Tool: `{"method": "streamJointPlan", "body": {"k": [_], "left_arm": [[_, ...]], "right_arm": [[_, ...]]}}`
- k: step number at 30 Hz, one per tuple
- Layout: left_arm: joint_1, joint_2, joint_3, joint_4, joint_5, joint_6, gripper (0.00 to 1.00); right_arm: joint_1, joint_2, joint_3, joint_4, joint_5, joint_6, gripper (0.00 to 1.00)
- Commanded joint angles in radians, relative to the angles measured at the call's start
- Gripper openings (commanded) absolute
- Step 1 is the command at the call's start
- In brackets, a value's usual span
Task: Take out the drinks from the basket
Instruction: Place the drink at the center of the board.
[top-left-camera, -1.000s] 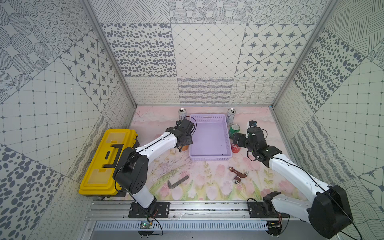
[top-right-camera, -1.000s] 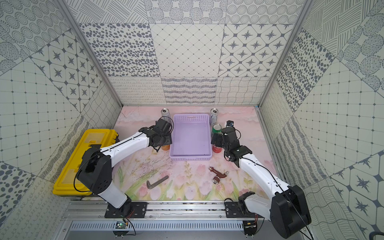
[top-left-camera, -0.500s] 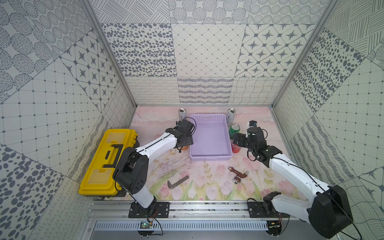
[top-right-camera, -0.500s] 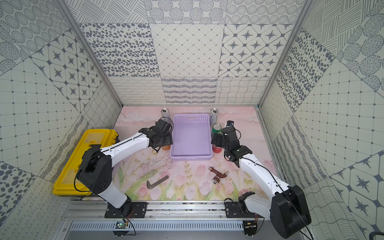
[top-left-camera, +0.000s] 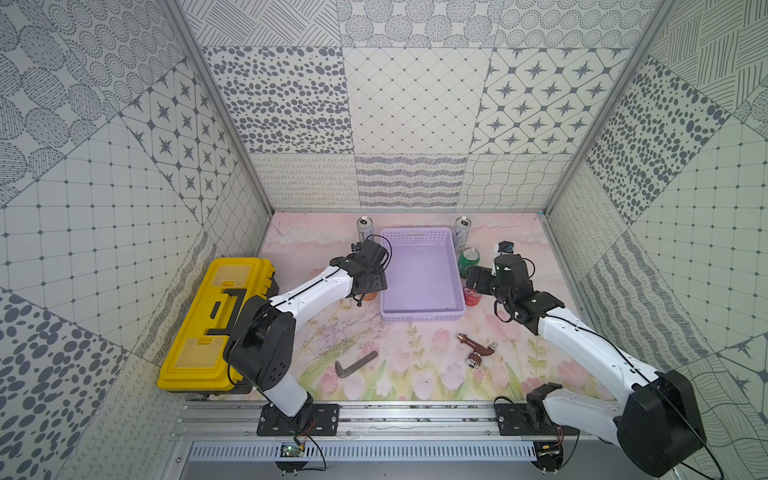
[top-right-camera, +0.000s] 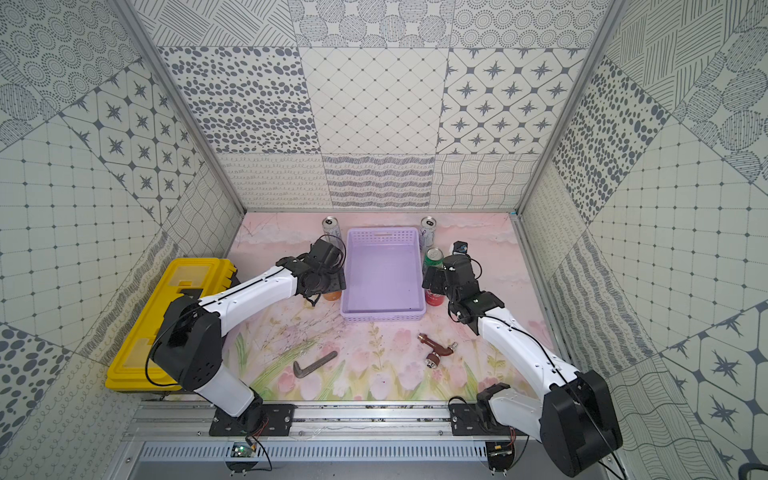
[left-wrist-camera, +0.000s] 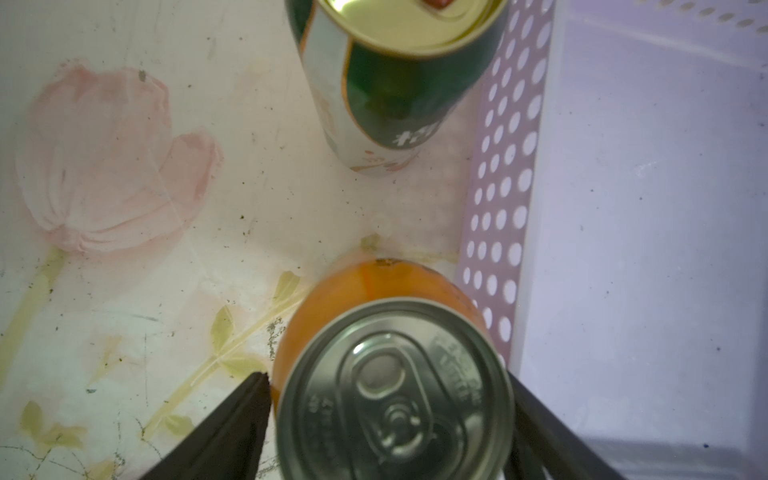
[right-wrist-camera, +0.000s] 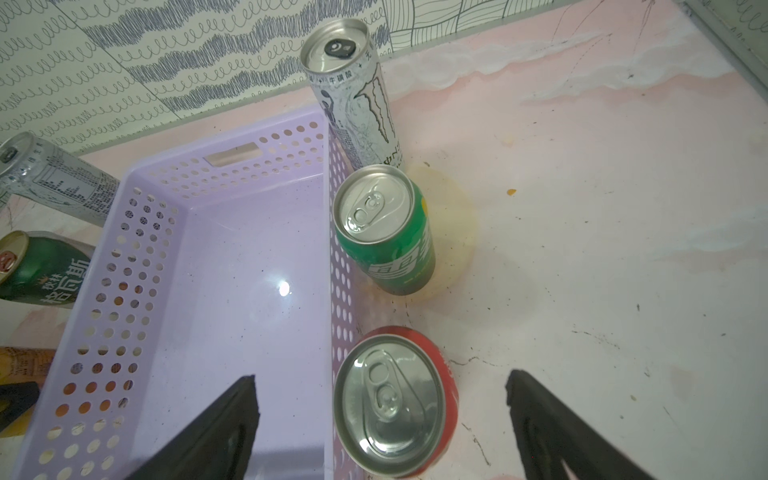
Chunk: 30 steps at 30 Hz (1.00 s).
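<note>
Left gripper (left-wrist-camera: 387, 376) has let go: its jaws now spread either side of the orange can (left-wrist-camera: 374, 282), which stands just beside the empty basket (top-left-camera: 419, 316). Right gripper (right-wrist-camera: 381, 377) gapes over the red can (right-wrist-camera: 390, 405). A careless retreat could clip and topple either can.

**Q:** What encloses the scene?

**A:** White wall panels printed with grey patchwork patterns (top-left-camera: 407, 104) of dots, stars, lattices and wavy lines. They stand on three sides and meet at bare aluminium corner posts (top-left-camera: 216, 104).

**Q:** And the floor?

**A:** A pink table mat painted with tulips and green stems (top-left-camera: 415, 374), which looks speckled and scuffed in the wrist views. A silver aluminium mounting rail (top-left-camera: 415, 415) runs along its near edge. The lighting is bright and even in both top views.
</note>
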<state>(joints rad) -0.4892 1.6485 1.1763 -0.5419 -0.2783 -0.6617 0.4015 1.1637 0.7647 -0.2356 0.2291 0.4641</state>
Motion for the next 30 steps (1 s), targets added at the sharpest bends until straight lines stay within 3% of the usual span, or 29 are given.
{"method": "streamJointPlan", "body": {"k": [1,3,4,22,26,30], "left_arm": [[-0.002,-0.019,0.000,0.019,0.029,-0.010,0.88],[-0.002,-0.024,-0.001,0.020,0.030,-0.011,0.90],[-0.002,-0.027,-0.001,0.022,0.031,-0.011,1.00],[-0.015,-0.186,0.008,-0.032,0.014,-0.010,1.00],[-0.015,-0.235,0.022,-0.048,-0.035,0.005,1.00],[-0.011,-0.285,0.038,-0.059,-0.157,0.018,1.00]], "right_arm": [[-0.005,-0.010,-0.013,0.033,0.011,0.010,0.97],[-0.005,-0.011,-0.013,0.033,0.010,0.011,0.97],[-0.005,-0.010,-0.013,0.033,0.011,0.010,0.97],[-0.005,-0.016,-0.013,0.035,0.012,0.014,0.97],[-0.005,-0.019,-0.014,0.035,0.012,0.016,0.97],[-0.006,-0.028,-0.018,0.036,0.015,0.017,0.97]]}}
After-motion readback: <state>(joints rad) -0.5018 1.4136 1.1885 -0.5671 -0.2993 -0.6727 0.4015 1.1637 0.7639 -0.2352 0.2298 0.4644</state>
